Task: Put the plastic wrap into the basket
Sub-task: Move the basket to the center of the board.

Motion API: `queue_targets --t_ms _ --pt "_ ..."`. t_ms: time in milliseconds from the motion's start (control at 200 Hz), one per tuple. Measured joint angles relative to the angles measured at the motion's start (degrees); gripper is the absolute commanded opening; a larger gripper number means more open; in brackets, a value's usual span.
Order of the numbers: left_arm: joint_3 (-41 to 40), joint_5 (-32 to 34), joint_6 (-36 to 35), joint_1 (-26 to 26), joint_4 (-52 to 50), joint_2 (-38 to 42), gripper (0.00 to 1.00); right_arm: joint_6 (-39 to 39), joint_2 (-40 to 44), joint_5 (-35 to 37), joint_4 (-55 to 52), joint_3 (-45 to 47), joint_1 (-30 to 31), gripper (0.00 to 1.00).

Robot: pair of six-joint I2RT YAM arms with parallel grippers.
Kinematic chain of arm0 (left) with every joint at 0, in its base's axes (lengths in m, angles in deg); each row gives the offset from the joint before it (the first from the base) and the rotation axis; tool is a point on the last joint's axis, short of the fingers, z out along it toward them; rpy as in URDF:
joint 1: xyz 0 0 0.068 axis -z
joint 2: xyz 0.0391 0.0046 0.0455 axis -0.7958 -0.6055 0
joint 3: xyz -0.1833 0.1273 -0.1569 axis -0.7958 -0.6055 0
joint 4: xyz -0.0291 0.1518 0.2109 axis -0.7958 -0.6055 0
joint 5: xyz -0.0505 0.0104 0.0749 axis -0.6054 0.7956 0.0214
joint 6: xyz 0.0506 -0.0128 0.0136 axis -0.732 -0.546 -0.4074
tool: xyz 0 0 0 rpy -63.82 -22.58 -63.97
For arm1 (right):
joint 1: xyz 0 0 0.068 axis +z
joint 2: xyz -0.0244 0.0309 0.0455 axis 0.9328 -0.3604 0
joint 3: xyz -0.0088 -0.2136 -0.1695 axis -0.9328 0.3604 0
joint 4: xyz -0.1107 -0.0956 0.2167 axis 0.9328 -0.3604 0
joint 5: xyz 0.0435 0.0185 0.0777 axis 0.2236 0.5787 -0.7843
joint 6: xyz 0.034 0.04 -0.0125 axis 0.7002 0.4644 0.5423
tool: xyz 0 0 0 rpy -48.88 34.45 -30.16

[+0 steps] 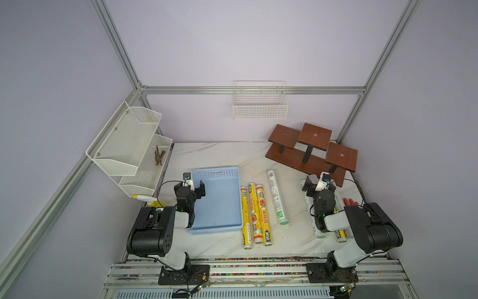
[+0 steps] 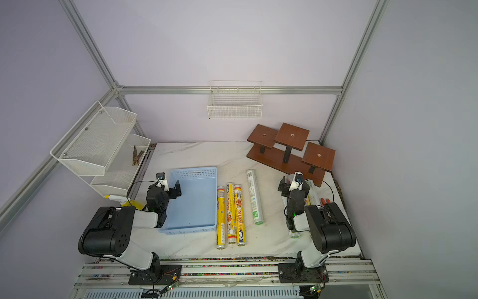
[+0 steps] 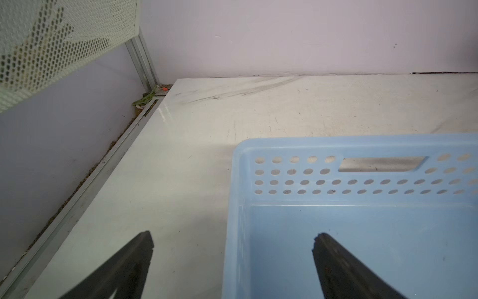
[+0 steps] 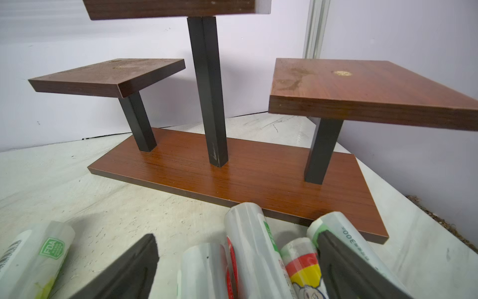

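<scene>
Lying flat on the white table (image 1: 258,158), the light-blue basket (image 1: 219,207) is seen beside the left arm. Every roll of plastic wrap in view is found on the tabletop outside it. Three yellow rolls (image 1: 254,214) are laid side by side just beside the basket's right wall and parallel to it. A white roll (image 1: 276,196) with green print is set a little apart from them, further right. More bunched rolls (image 4: 254,248), white ones and a yellow one, are gathered under the right arm, with their far ends close to the base board of the brown wooden stand (image 4: 232,165).

The left gripper (image 3: 234,238) is held wide apart and nothing is gripped. In the left wrist view one finger (image 3: 139,248) is seen over the table and the other over the basket floor, with the basket's left wall between them.

The right gripper (image 4: 238,238) is likewise spread to its full width above the bunched rolls. Several roll ends are seen between and beside its fingers, yet none is clamped. An orange glove (image 1: 349,201) is partly shown beyond the right arm.
</scene>
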Motion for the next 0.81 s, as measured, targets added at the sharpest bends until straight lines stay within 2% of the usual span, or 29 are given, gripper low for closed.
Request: queue_targets --t_ms 805 --pt "-0.1 -1.2 -0.2 0.0 0.1 0.2 1.0 -0.5 0.0 -1.0 1.0 0.7 0.2 1.0"
